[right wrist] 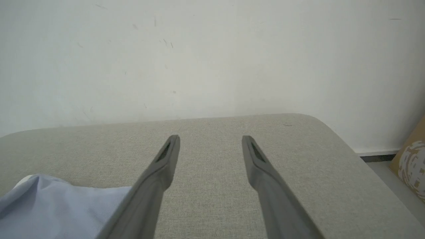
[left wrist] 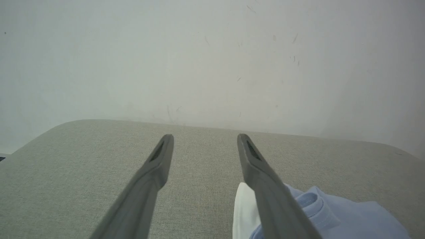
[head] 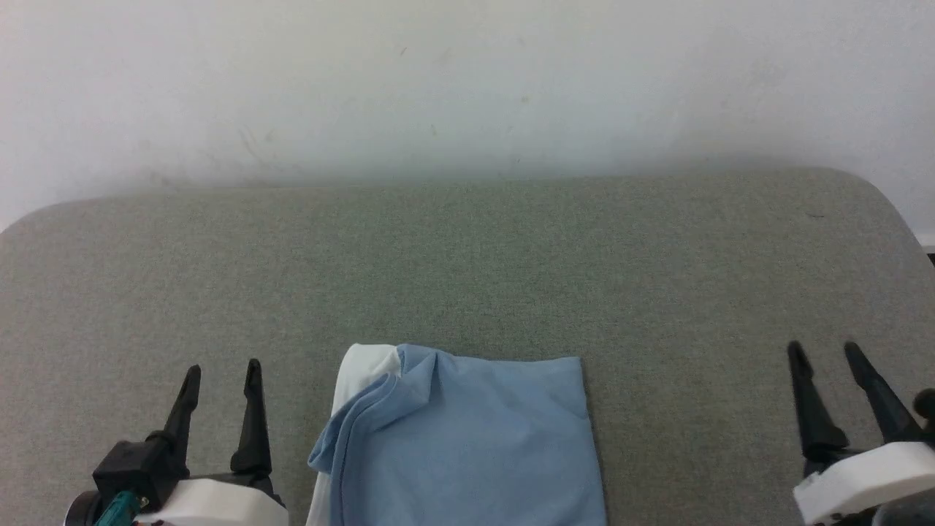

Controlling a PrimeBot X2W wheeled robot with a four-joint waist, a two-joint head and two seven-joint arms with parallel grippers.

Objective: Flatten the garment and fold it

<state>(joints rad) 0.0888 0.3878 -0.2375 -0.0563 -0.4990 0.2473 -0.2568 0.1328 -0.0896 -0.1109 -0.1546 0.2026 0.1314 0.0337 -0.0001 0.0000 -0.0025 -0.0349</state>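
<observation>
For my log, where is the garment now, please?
In head view, the garment lies on the grey surface, bottom centre, between the left gripper and right gripper.

Ahead of left gripper (head: 223, 366) and right gripper (head: 823, 345): bare grey padded surface (head: 467, 263), an open run to its far edge. Past that edge a white wall (head: 467, 80) closes the way.

Between the two grippers: garment (head: 467, 438), folded, lying low. Its white-edged side is just beside the left gripper and well apart from the right gripper.

Both sets of fingers are spread, with bare surface in each gap.

Outboard of right gripper: rounded corner of the surface, then floor (right wrist: 395, 186) and a brown object (right wrist: 411, 162).
</observation>
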